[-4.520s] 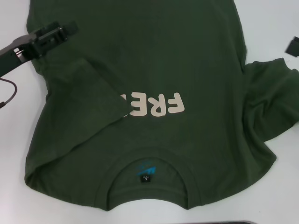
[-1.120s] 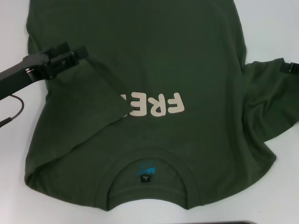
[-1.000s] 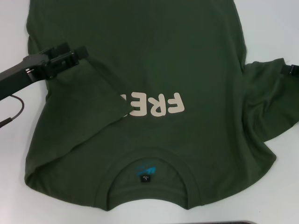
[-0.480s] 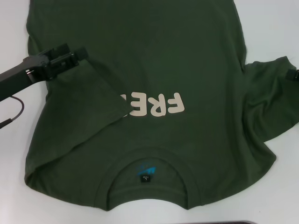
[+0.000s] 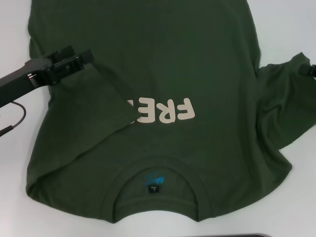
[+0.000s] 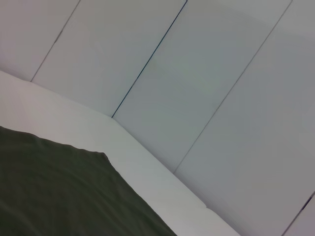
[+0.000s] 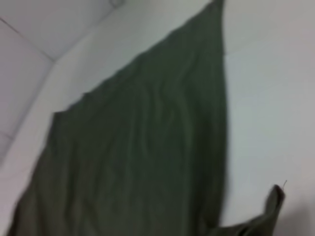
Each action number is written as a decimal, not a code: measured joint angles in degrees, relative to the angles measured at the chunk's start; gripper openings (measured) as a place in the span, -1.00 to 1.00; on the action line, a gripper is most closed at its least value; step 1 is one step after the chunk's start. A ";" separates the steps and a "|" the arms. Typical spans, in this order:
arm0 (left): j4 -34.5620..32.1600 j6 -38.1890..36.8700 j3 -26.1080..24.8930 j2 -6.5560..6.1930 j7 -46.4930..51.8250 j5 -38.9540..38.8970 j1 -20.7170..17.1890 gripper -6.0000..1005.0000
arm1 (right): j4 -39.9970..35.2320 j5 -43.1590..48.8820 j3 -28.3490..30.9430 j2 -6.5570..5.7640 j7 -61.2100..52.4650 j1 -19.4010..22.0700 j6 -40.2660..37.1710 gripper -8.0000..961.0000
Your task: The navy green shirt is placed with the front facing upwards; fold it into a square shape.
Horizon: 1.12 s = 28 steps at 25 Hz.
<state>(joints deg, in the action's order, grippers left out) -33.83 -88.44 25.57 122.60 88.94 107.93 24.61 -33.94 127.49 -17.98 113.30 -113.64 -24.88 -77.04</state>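
Dark olive cotton: the shirt (image 5: pixel 163 98) lies front-up on a white table (image 5: pixel 291 29), filling most of the head view, collar (image 5: pixel 158 190) at 6 o'clock toward the robot, hem running out of view at 12. Pale letters "FRE" (image 5: pixel 165 109) read upside down at centre; the left sleeve (image 5: pixel 94 106) is folded in over the body w/ its tip covering the last letter. Small black-and-blue label (image 5: pixel 154 183) sits inside the collar. Right sleeve (image 5: pixel 289 106) is spread out at 3 o'clock, rumpled. Left gripper (image 5: pixel 81 57) is at 10 o'clock over the shirt's left edge, arm coming in from 9; jaws: can't tell if apart or together. Right gripper (image 5: pixel 312 70) only shows as a dark bit at the frame edge at 3 o'clock, gripping the right sleeve's far corner; jaws closed on it. Left wrist view: shirt edge (image 6: pixel 59 191) on the table, wall panels (image 6: pixel 197 73) behind. Right wrist view: shirt cloth (image 7: pixel 142 147) flat on the table.
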 joint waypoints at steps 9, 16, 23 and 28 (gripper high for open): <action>0.09 -0.19 0.00 -0.13 0.58 -0.07 0.23 0.77 | -0.17 -3.80 -0.40 0.18 -0.05 -2.63 -4.71 -0.89; 0.08 -0.24 0.00 -0.17 0.68 -0.07 0.24 0.77 | -0.17 -3.86 0.24 0.37 -0.13 -2.55 -4.47 -0.86; 0.08 -0.27 0.00 -0.04 0.70 -0.27 0.16 0.77 | -0.17 -3.93 2.69 0.56 -0.01 0.90 -4.64 -0.84; 0.08 -0.33 0.00 0.01 0.71 -0.27 0.12 0.77 | -0.17 -3.93 4.47 0.66 0.07 3.81 -4.74 -0.82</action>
<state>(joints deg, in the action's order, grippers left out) -33.75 -88.77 25.58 122.61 89.65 107.65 24.73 -34.11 123.56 -13.51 113.96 -113.56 -21.07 -81.78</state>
